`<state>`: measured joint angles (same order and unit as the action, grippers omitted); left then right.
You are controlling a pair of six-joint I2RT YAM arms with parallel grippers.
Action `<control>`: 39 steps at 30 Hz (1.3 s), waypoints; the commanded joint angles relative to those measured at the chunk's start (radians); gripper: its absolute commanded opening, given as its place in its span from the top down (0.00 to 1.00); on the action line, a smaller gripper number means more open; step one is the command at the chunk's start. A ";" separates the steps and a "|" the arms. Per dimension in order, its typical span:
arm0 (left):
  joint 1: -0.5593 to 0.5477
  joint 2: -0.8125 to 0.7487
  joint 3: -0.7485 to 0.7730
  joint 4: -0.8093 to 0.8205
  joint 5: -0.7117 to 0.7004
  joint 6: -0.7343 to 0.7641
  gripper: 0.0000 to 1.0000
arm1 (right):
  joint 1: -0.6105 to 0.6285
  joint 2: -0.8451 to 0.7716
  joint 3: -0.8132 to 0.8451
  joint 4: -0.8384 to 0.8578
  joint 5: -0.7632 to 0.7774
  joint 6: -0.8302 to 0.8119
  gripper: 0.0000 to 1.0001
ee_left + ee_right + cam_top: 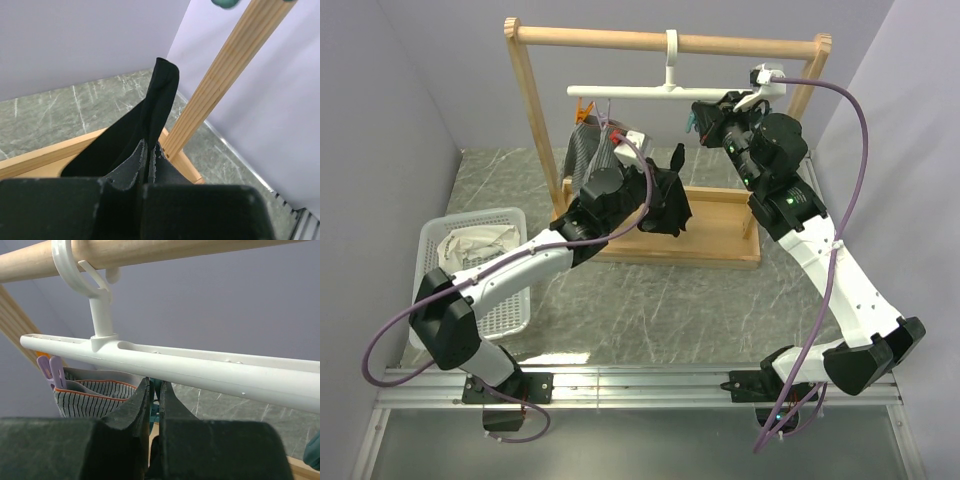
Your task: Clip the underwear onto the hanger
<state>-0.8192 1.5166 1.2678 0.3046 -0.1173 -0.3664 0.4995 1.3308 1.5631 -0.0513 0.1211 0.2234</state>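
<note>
The black underwear (665, 200) hangs in front of the rack's base, and my left gripper (638, 188) is shut on its upper edge. In the left wrist view the black fabric (161, 95) rises from between the pinched fingers of the left gripper (148, 150). The white hanger (640, 92) hangs by its hook from the wooden rail. My right gripper (697, 120) is right under the bar's right half. In the right wrist view the right gripper (155, 386) is shut on a teal clip (154, 412) just below the hanger bar (210, 367).
The wooden frame rack (525, 110) stands at the back, its posts well to either side of my left fingers. A grey striped garment (90, 396) hangs clipped at the hanger's left end beside a purple clip (52, 372). A white basket (510, 300) holding cream cloth sits at the left.
</note>
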 commanded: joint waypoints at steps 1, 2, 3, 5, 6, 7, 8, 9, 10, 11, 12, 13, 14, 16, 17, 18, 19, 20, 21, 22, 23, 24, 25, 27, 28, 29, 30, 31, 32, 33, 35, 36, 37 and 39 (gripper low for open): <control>0.018 0.013 0.067 0.030 0.057 -0.051 1.00 | -0.006 -0.050 -0.003 0.034 0.000 0.027 1.00; 0.020 0.013 0.070 0.031 0.074 -0.055 1.00 | -0.006 -0.048 -0.002 0.033 -0.001 0.028 1.00; 0.028 0.016 0.071 0.036 0.083 -0.060 1.00 | -0.007 -0.050 -0.005 0.033 -0.001 0.030 1.00; 0.032 0.019 0.073 0.045 0.105 -0.074 1.00 | -0.007 -0.048 -0.006 0.034 -0.009 0.031 1.00; 0.038 0.019 0.073 0.056 0.110 -0.077 1.00 | -0.007 -0.050 -0.009 0.034 -0.011 0.033 1.00; 0.040 0.017 0.073 0.065 0.110 -0.089 1.00 | -0.006 -0.048 -0.011 0.037 -0.014 0.034 1.00; 0.043 0.019 0.071 0.070 0.131 -0.095 1.00 | -0.006 -0.048 -0.012 0.039 -0.015 0.034 1.00; 0.045 0.019 0.070 0.074 0.149 -0.101 1.00 | -0.007 -0.050 -0.014 0.038 -0.020 0.034 1.00; 0.046 0.019 0.071 0.080 0.159 -0.112 1.00 | -0.006 -0.047 -0.014 0.038 -0.021 0.036 1.00; 0.049 0.022 0.074 0.080 0.163 -0.120 1.00 | -0.006 -0.047 -0.014 0.039 -0.024 0.036 1.00; 0.057 0.022 0.073 0.086 0.185 -0.129 1.00 | -0.006 -0.047 -0.014 0.039 -0.026 0.036 1.00; 0.060 0.024 0.073 0.096 0.192 -0.146 1.00 | -0.007 -0.045 -0.014 0.041 -0.028 0.036 1.00; 0.061 0.027 0.079 0.099 0.200 -0.150 1.00 | -0.006 -0.045 -0.014 0.041 -0.031 0.037 1.00; 0.066 0.028 0.081 0.106 0.220 -0.155 1.00 | -0.007 -0.047 -0.015 0.041 -0.035 0.037 1.00; 0.066 0.033 0.087 0.106 0.223 -0.155 1.00 | -0.007 -0.044 -0.015 0.041 -0.040 0.039 1.00; 0.066 0.033 0.088 0.106 0.225 -0.157 1.00 | -0.007 -0.044 -0.017 0.041 -0.040 0.039 1.00; 0.068 0.034 0.090 0.108 0.226 -0.157 1.00 | -0.006 -0.042 -0.015 0.038 -0.040 0.039 1.00; 0.068 0.037 0.094 0.110 0.228 -0.157 1.00 | -0.007 -0.044 -0.014 0.038 -0.041 0.039 1.00; 0.069 0.039 0.097 0.111 0.231 -0.155 1.00 | -0.006 -0.044 -0.017 0.036 -0.044 0.039 1.00; 0.069 0.040 0.099 0.114 0.235 -0.157 1.00 | -0.006 -0.044 -0.018 0.036 -0.044 0.039 1.00; 0.069 0.045 0.107 0.114 0.237 -0.155 1.00 | -0.007 -0.044 -0.018 0.037 -0.046 0.040 1.00; 0.069 0.045 0.110 0.114 0.235 -0.157 1.00 | -0.007 -0.044 -0.018 0.038 -0.052 0.042 1.00; 0.069 0.048 0.111 0.116 0.237 -0.157 1.00 | -0.006 -0.044 -0.018 0.036 -0.052 0.041 1.00; 0.069 0.050 0.116 0.123 0.238 -0.155 1.00 | -0.006 -0.045 -0.020 0.036 -0.054 0.037 1.00; 0.069 0.048 0.117 0.126 0.240 -0.158 1.00 | -0.006 -0.045 -0.021 0.041 -0.054 0.036 1.00; 0.071 0.048 0.120 0.126 0.243 -0.160 1.00 | -0.007 -0.045 -0.023 0.039 -0.051 0.034 1.00; 0.071 0.048 0.119 0.131 0.245 -0.164 1.00 | -0.007 -0.045 -0.023 0.038 -0.049 0.031 1.00; 0.069 0.047 0.116 0.137 0.248 -0.166 1.00 | -0.007 -0.045 -0.024 0.038 -0.044 0.030 1.00; 0.071 0.047 0.114 0.139 0.248 -0.166 1.00 | -0.007 -0.047 -0.028 0.036 -0.043 0.025 1.00; 0.072 0.044 0.114 0.140 0.249 -0.166 1.00 | -0.006 -0.048 -0.028 0.039 -0.041 0.024 1.00; 0.075 0.040 0.108 0.149 0.254 -0.172 1.00 | -0.006 -0.050 -0.029 0.038 -0.040 0.019 1.00; 0.078 0.039 0.108 0.152 0.261 -0.177 1.00 | -0.007 -0.048 -0.032 0.038 -0.038 0.017 1.00; 0.080 0.039 0.108 0.157 0.265 -0.181 1.00 | -0.006 -0.048 -0.031 0.038 -0.038 0.017 1.00; 0.081 0.037 0.105 0.165 0.271 -0.190 1.00 | -0.007 -0.047 -0.032 0.038 -0.038 0.014 1.00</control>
<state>-0.7452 1.5692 1.3357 0.3946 0.1211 -0.5270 0.4992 1.3277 1.5433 -0.0353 0.0845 0.2413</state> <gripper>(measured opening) 0.015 0.080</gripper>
